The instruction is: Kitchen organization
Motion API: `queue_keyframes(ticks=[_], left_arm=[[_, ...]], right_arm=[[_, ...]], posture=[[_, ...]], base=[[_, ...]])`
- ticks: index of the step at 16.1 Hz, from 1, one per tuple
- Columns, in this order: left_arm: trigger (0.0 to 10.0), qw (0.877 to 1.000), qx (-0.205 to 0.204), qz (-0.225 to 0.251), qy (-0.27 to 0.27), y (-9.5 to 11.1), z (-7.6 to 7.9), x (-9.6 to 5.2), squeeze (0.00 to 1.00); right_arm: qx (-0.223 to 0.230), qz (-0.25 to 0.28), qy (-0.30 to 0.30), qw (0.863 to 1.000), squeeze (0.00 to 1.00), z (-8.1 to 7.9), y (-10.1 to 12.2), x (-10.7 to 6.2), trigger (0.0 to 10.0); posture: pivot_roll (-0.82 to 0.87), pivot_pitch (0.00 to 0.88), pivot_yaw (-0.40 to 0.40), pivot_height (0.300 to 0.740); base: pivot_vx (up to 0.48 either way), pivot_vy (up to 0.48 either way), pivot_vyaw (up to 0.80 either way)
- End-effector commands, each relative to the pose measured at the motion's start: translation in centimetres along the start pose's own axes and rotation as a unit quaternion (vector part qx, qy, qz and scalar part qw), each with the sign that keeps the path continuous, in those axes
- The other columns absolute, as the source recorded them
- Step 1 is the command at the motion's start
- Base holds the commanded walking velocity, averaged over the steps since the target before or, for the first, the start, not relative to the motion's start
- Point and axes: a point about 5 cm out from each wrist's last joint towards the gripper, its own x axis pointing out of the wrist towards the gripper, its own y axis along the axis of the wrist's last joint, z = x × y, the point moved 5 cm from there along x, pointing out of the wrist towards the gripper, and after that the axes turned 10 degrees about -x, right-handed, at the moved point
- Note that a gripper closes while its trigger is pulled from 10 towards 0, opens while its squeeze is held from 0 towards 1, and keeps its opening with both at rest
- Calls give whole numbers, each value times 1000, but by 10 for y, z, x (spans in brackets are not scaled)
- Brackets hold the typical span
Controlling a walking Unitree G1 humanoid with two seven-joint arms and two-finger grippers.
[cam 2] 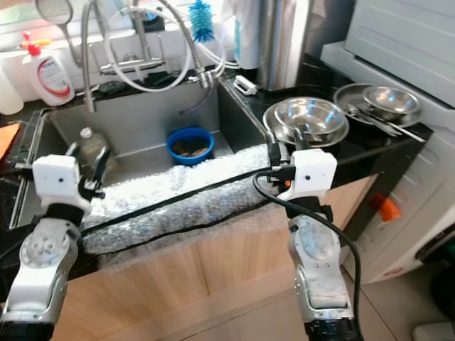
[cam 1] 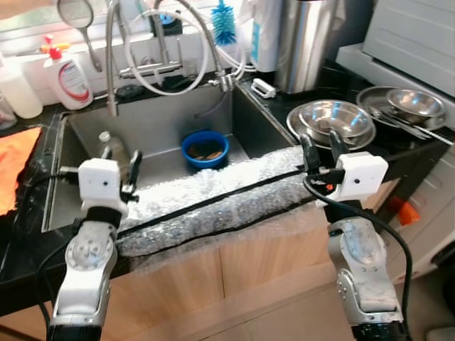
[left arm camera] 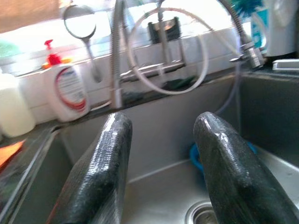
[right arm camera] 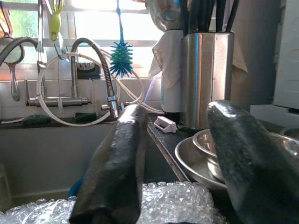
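My left tool (cam 1: 119, 165) hangs at the lower left of the frame over the near left part of the steel sink (cam 1: 85, 135), its two black fingers (left arm camera: 100, 168) spread apart with nothing between them; past them my left wrist camera looks at the sink's drain (left arm camera: 205, 214) and the back wall under the tap. My right tool (cam 1: 320, 150) sits right of centre, above the right end of the bubble wrap (cam 1: 220, 206) that lies draped over the sink's front edge with a black cable (cam 1: 213, 202) running along it; its fingers (right arm camera: 117, 163) are also parted and grip nothing, one of them over the wrap, the other toward the stacked steel bowls (cam 1: 334, 119) on the dark counter (cam 1: 281, 96). Inside the sink, near the middle of the frame, a blue bowl (cam 1: 205, 150) holds something brownish, and a clear bottle (cam 1: 114, 148) lies at the left, just beyond my left tool. Behind the sink, along the top of the frame, stand a spring tap (cam 1: 114, 64) with looped white hose, a blue bottle brush (cam 1: 224, 23), a soap bottle with a red pump (cam 1: 65, 77) and a steel utensil holder (cam 1: 306, 42). At the far right another steel bowl on a tray (cam 1: 412, 105) rests on the counter, and an orange cloth (cam 1: 15, 167) lies at the left edge
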Motion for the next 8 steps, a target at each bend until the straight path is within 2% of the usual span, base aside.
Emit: queue_keyframes(ticks=[1,3,4,5,8], left_arm=[[10000,1000,0,7,2,6,0,0,0],[10000,1000,-1,4,-6,6,2,3,0],[10000,1000,2,4,-18,5,6,6,0],[10000,1000,1,5,-19,6,8,9,0],[10000,1000,-3,8,-21,8,10,11,0]], right_arm=[[-4,0,-21,1000,1000,10,3,3,10000],[-8,2,-37,999,1000,14,5,4,10000],[-19,1,-56,998,0,19,7,3,10000],[-17,-2,-82,996,0,28,6,3,10000],[-26,3,-100,995,0,36,9,1,10000]], posture=[[-102,0,57,740],[-115,0,69,740],[-128,0,84,740],[-128,0,84,740],[-131,0,82,740]], base=[[0,0,0],[0,0,0],[0,0,0],[0,0,0],[0,0,0]])
